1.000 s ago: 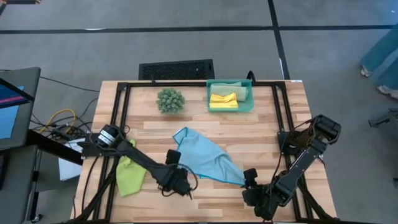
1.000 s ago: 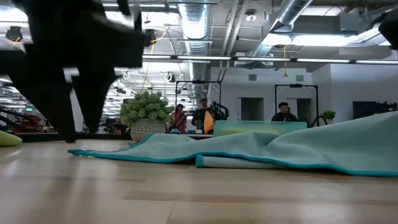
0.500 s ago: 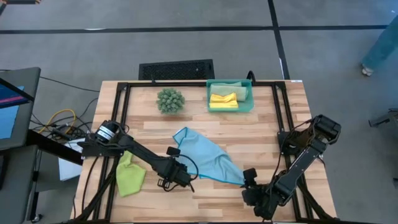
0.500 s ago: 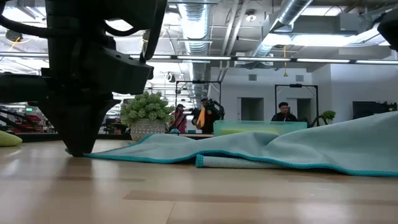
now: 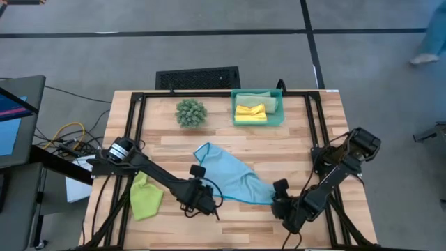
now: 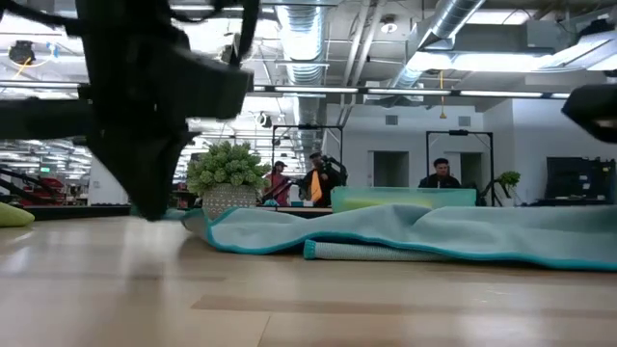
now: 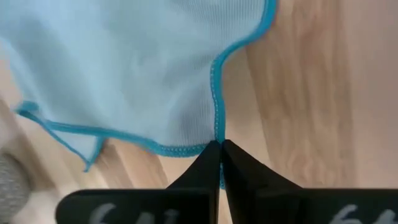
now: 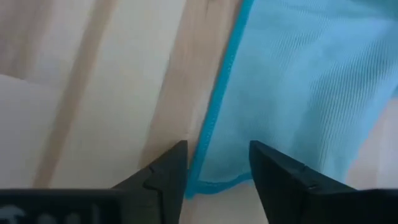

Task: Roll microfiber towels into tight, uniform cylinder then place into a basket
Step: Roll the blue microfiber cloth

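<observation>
Even, bright overhead light; soft shadows; blurred dark arm close in low view.

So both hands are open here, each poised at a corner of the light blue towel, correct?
Not quite. Only the right hand is open, straddling a corner of the light blue towel. The left wrist view shows the left hand shut, its fingers pressed together on the towel's hemmed edge.

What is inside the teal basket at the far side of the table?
In the basket lie a yellow towel and, behind it, a sage green towel. Anything underneath them is covered.
</observation>
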`<state>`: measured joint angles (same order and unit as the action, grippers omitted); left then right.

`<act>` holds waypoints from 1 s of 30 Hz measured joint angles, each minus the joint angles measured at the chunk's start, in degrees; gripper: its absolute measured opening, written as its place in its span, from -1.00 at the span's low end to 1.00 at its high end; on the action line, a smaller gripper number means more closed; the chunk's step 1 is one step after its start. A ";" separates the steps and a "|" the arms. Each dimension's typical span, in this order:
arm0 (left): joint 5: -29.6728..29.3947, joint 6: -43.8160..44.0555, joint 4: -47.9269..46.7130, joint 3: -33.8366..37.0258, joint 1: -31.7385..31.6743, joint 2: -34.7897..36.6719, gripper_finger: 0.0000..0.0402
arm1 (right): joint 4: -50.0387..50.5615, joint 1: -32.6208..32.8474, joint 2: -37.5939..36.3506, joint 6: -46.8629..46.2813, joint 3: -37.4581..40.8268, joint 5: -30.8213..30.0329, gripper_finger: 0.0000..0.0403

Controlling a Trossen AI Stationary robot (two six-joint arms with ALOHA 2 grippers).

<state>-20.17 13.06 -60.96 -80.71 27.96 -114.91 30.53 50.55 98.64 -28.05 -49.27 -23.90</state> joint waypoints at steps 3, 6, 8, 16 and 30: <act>-1.41 0.02 -2.16 -2.15 0.57 0.06 -1.00 | -0.77 -1.02 -0.21 -0.02 0.87 2.42 -0.30; -2.56 0.09 -3.98 -3.96 0.97 0.08 -1.00 | -0.86 -1.15 -0.19 0.00 0.86 3.30 -0.57; -3.63 0.58 -5.95 -5.23 1.32 0.08 -1.00 | 0.28 -1.15 -0.19 0.02 0.11 3.59 -0.76; -12.35 5.74 -17.27 -12.52 4.24 0.17 -1.00 | 9.42 0.95 -0.14 -1.75 -6.94 3.04 -0.91; -34.18 15.79 -29.09 -33.29 15.28 1.09 -1.00 | 27.95 10.69 -0.60 -2.95 -28.26 -19.45 -0.97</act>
<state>-54.35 28.85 -90.04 -114.00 43.24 -113.82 58.48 61.25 98.04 -31.00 -77.53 -43.35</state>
